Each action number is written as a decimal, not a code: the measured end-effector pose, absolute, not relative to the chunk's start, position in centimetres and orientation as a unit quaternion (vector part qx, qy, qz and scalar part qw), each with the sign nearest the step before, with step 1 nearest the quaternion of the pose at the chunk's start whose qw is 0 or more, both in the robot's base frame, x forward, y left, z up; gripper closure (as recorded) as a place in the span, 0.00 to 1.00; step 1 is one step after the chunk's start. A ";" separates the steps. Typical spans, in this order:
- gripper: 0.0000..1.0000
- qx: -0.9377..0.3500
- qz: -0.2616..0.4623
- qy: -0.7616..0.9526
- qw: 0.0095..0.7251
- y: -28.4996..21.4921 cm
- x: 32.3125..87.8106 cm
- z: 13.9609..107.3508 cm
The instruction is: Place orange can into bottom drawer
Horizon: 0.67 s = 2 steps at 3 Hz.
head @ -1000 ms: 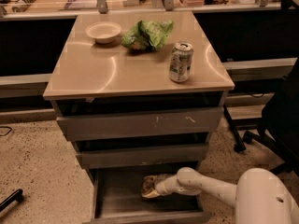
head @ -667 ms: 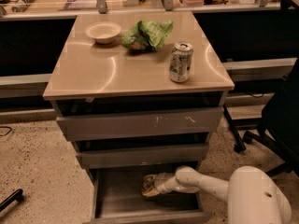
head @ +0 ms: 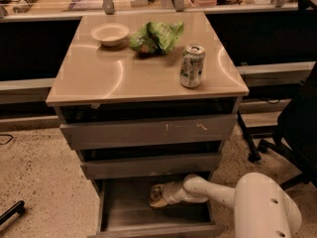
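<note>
The bottom drawer point(head: 124, 214) of the grey cabinet is pulled open, and its bare grey floor shows. My white arm reaches into it from the right. My gripper point(head: 163, 196) is inside the drawer, under the middle drawer's front, and is starting to open around the orange can point(head: 157, 197). The can has an orange-brown label and is tilted just above the drawer floor, near the middle. Most of the fingers are hidden behind the can and the wrist.
On the cabinet top point(head: 99, 78) stand a silver-and-green can point(head: 191, 66), a white bowl point(head: 110, 33) and a green chip bag point(head: 156, 36). The two upper drawers point(head: 148, 131) are slightly open. An office chair point(head: 292, 128) stands at the right. A dark object point(head: 11, 213) lies on the floor at the left.
The arm's white body has shifted a little to the left. The gripper and the orange can stay at about the same spot inside the bottom drawer.
</note>
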<state>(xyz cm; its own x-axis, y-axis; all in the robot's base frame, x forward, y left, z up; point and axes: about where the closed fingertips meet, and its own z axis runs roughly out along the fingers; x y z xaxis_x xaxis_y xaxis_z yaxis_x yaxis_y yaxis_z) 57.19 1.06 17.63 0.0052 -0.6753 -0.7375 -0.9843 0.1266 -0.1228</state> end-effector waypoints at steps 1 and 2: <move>0.65 -0.621 0.226 0.668 0.342 1.1 57.2 17.6; 0.41 -0.621 0.226 0.668 0.342 1.1 57.2 17.6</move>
<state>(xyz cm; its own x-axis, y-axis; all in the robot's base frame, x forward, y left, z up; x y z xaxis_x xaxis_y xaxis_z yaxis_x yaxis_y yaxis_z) 57.19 1.07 17.63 0.0052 -0.6752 -0.7376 -0.9844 0.1265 -0.1227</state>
